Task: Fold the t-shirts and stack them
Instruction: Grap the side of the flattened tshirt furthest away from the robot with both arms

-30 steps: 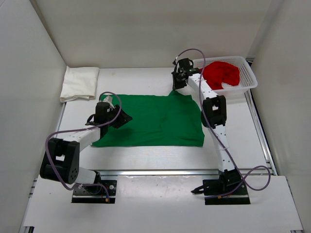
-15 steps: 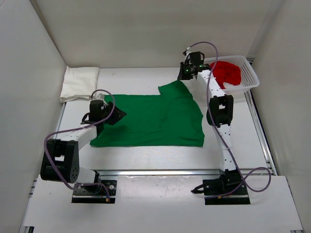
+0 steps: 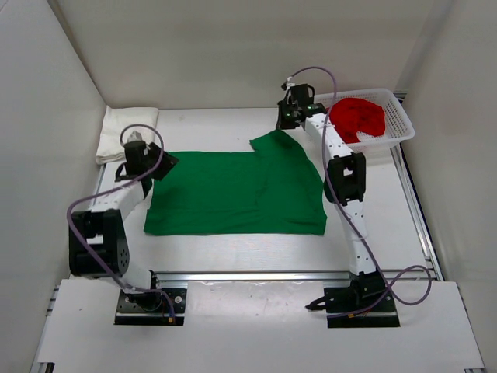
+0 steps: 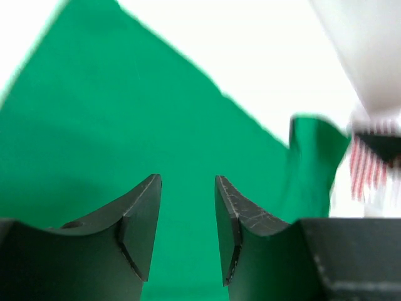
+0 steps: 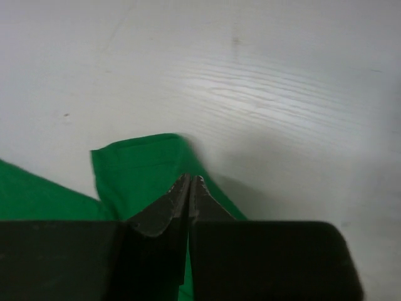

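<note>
Altogether three: green t-shirt (image 3: 233, 194), cream t-shirt (image 3: 126, 132), red t-shirt (image 3: 359, 116)

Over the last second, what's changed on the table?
The left gripper, open, moved left toward the green shirt's far-left corner. The right gripper, shut on the far-right sleeve, drew it out. The cream shirt and the red shirt in the basket stayed put.
</note>
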`<state>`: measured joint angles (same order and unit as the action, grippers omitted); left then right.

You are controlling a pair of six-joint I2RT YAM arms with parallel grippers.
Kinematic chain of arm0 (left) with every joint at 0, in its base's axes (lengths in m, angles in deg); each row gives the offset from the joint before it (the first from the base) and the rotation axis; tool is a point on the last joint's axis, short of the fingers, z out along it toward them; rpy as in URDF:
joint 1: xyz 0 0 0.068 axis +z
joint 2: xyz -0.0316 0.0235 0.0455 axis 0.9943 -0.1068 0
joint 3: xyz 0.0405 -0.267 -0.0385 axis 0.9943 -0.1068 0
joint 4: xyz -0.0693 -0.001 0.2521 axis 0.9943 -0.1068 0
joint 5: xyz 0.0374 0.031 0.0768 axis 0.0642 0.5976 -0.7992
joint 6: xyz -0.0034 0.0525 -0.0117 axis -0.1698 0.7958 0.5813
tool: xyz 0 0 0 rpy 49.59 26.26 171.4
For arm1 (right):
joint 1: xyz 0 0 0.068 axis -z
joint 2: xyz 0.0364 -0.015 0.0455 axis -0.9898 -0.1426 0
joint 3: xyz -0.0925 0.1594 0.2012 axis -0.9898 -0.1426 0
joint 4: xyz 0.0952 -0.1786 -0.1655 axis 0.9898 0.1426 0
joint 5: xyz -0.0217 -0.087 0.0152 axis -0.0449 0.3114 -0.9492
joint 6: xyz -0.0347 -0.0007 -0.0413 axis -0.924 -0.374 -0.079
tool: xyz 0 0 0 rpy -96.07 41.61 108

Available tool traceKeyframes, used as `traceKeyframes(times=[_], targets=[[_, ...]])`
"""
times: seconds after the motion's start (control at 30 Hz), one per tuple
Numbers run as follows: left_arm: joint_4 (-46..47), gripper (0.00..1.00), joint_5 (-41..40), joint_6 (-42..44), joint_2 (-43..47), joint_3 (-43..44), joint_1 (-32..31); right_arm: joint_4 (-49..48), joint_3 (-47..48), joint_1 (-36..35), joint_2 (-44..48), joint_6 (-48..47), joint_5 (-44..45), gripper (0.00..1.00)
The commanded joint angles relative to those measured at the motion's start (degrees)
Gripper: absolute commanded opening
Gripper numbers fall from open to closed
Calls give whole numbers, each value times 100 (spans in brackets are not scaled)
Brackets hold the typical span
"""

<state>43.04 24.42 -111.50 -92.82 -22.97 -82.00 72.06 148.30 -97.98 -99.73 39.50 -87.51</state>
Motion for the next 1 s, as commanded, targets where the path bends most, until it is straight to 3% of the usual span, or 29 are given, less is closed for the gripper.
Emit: traceKeyframes(times=[0.0, 0.2, 0.4, 0.63, 0.97], targets=[[-185, 50, -602, 303, -588, 917, 296, 24, 150, 265, 383, 26, 98, 0], [-1370, 48, -1384, 883, -2249, 2877, 288, 121, 185, 274, 392, 17, -130, 0], [-1951, 48, -1569, 1235, -3314, 3880, 358, 191, 299, 256, 375, 17, -394, 0], [-1986, 54, -1561, 1278, -3605, 4207, 437, 270, 334, 142, 313, -27, -693, 0], [-2461, 48, -1631, 1411, -4203, 4963, 349, 385, 404, 19, 225, -10, -676, 0]])
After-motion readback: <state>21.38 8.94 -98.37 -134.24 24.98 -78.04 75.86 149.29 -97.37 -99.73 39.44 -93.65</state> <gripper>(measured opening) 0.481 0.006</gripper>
